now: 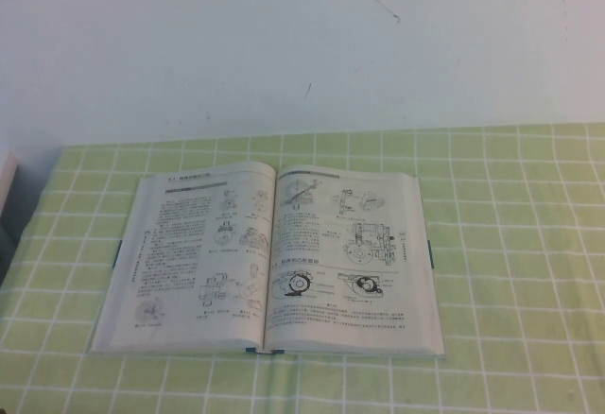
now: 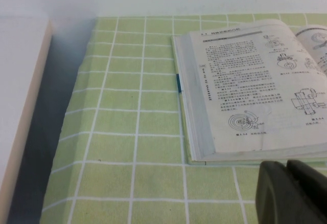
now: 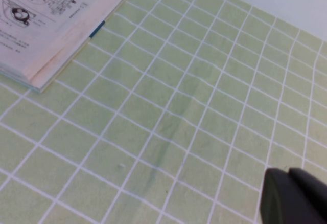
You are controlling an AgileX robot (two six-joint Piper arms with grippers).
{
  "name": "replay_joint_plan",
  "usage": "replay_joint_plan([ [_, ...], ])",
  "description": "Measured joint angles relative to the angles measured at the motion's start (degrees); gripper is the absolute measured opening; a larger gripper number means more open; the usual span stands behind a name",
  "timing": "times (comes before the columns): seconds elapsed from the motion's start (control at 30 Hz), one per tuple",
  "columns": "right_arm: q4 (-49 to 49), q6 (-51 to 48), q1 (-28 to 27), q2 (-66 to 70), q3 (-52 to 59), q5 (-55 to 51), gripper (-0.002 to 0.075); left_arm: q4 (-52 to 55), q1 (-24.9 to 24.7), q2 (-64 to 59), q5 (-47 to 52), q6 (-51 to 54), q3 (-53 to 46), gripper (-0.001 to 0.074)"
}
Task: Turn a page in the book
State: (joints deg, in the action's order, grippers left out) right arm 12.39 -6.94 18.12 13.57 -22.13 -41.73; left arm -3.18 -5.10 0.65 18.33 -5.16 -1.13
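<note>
The book lies open and flat on the green checked cloth, showing dense black text and machine drawings, with teal cover edges at its sides. Its right-hand page rests flat, and nothing touches it. Neither arm shows in the high view. In the left wrist view my left gripper hovers over the cloth just off the book's near left corner, fingers pressed together and empty. In the right wrist view my right gripper is shut and empty above bare cloth, well away from the book's right corner.
The green checked cloth covers the table up to a white wall. A pale board or box stands beyond the cloth's left edge, with a dark gap beside it. The cloth is wrinkled near that edge.
</note>
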Motion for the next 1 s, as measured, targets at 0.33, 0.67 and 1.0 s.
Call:
replay_joint_plan([
  [0.33,0.0,0.0,0.0,0.0,0.0,0.0,-0.0002,0.0,0.0,0.0,0.0,0.0,0.0,-0.0004],
  [0.67,0.0,0.0,0.0,0.0,0.0,0.0,-0.0002,0.0,0.0,0.0,0.1,0.0,0.0,-0.0004],
  [1.0,0.3,0.0,-5.2,-4.2,1.0,2.2,-0.0002,0.0,0.0,0.1,0.1,0.0,0.0,-0.0004],
])
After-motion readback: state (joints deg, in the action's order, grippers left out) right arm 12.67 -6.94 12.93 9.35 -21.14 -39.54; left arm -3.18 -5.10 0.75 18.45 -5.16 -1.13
